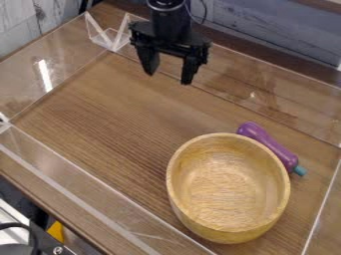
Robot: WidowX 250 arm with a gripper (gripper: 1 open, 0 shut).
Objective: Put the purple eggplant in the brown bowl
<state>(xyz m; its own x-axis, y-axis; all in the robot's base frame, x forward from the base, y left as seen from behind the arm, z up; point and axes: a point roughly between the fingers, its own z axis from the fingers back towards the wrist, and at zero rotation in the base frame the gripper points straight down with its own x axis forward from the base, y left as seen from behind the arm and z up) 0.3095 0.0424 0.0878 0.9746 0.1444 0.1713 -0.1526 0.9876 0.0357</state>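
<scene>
The purple eggplant (pixel 270 146) lies on the wooden table at the right, just behind the brown bowl (pixel 228 186), its teal stem tip pointing toward the right edge. The bowl stands upright in the near right part of the table with nothing inside. My black gripper (pixel 170 70) hangs over the far middle of the table, pointing down, its fingers (pixel 146 60) spread open with nothing between them. It is well to the left of the eggplant and apart from the bowl.
Clear acrylic walls (pixel 54 70) ring the wooden table top (pixel 107 129). A clear triangular bracket (pixel 107 33) stands at the far wall just left of the gripper. A wall of grey planks runs behind.
</scene>
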